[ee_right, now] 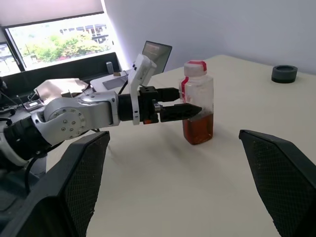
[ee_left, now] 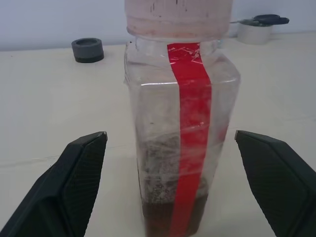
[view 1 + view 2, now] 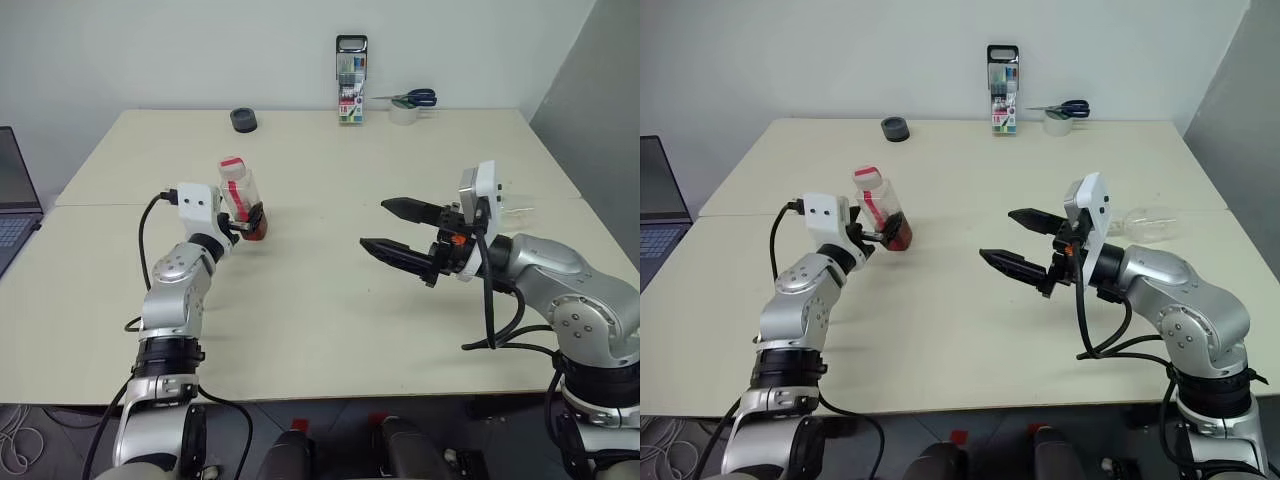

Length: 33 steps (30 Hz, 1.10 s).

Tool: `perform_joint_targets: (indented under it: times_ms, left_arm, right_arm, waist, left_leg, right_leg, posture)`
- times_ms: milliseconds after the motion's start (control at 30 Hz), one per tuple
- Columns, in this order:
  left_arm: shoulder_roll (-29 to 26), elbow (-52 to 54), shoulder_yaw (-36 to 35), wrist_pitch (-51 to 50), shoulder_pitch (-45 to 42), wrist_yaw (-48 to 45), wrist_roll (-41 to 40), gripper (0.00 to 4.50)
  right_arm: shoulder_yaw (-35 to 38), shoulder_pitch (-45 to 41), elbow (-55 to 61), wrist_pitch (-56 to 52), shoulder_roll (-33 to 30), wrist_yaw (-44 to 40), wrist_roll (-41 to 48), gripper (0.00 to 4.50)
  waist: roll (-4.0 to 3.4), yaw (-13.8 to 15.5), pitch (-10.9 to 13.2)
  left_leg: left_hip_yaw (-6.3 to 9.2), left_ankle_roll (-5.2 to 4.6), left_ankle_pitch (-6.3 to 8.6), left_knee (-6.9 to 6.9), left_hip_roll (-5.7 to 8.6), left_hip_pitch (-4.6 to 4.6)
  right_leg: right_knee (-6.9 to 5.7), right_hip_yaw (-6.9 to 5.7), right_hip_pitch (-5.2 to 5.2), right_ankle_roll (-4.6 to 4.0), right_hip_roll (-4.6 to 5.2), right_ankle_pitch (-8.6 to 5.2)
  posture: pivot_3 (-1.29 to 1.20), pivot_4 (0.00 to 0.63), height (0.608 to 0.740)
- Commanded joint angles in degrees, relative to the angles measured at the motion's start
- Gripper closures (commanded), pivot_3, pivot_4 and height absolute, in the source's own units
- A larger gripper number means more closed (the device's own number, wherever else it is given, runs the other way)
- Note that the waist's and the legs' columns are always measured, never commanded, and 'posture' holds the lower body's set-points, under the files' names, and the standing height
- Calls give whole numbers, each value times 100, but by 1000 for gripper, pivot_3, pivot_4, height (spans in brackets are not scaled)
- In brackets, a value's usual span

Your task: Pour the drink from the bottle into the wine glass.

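Now the left gripper (image 1: pixel 190 111) stands wide around the bottle (image 2: pixel 180 133), seemingly untouching; it should close squarely mid-body before lifting.

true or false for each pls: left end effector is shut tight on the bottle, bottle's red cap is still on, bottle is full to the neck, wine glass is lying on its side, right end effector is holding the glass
1. Left end effector is shut tight on the bottle: false. Its fingers stand open on either side of the bottle.
2. The bottle's red cap is on: true.
3. The bottle is full to the neck: false. The drink fills only the lower part.
4. The wine glass lies on its side: true, on the table behind the right arm.
5. Right end effector holds the glass: false. It is open and empty, away from the glass.
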State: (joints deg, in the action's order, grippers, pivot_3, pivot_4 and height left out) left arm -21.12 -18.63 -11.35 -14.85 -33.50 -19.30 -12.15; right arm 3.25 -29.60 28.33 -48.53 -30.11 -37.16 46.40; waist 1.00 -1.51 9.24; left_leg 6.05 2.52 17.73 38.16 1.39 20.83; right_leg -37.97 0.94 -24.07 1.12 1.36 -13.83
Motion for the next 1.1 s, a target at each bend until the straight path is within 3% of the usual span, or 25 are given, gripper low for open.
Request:
perform_joint_targets:
  times_ms: [33,533,633,867,1100]
  left_arm:
    - [1,-414,84,492,-364,-60,129,47]
    - [177,-1738,36,1381,-768,-70,190,47]
    - [142,-1901,50,1421,-795,-10,258,639]
    - [129,-2014,4,1549,-820,-38,201,2691]
    - [160,-1878,10,1514,-883,-67,153,2761]
  right_arm:
    - [135,-172,224,-7,-52,75,177,0]
    - [142,-155,235,3,-126,325,270,0]
    - [131,-140,226,32,-108,356,257,0]
    - [134,-149,173,65,-81,407,225,0]
    - [110,-133,120,165,-24,472,142,0]
  waist:
    - [0,0,0]
    - [1,-5,0]
    - [1,-5,0]
    - [1,-3,0]
    - [1,-3,0]
  left_leg:
    - [0,0,0,0,1,0]
    - [1,0,0,-1,0,2]
    - [0,0,0,-1,1,3]
    - [1,0,0,-1,1,3]
    - [0,0,0,-1,1,3]
  right_leg:
    - [0,0,0,0,0,0]
    - [0,0,-4,0,10,0]
    - [0,1,-3,0,10,0]
    - [0,0,-3,0,10,0]
    - [-1,0,-4,0,9,0]
  posture:
    - [0,150,740]
    - [0,150,740]
    - [0,150,740]
    - [0,150,740]
    - [0,150,740]
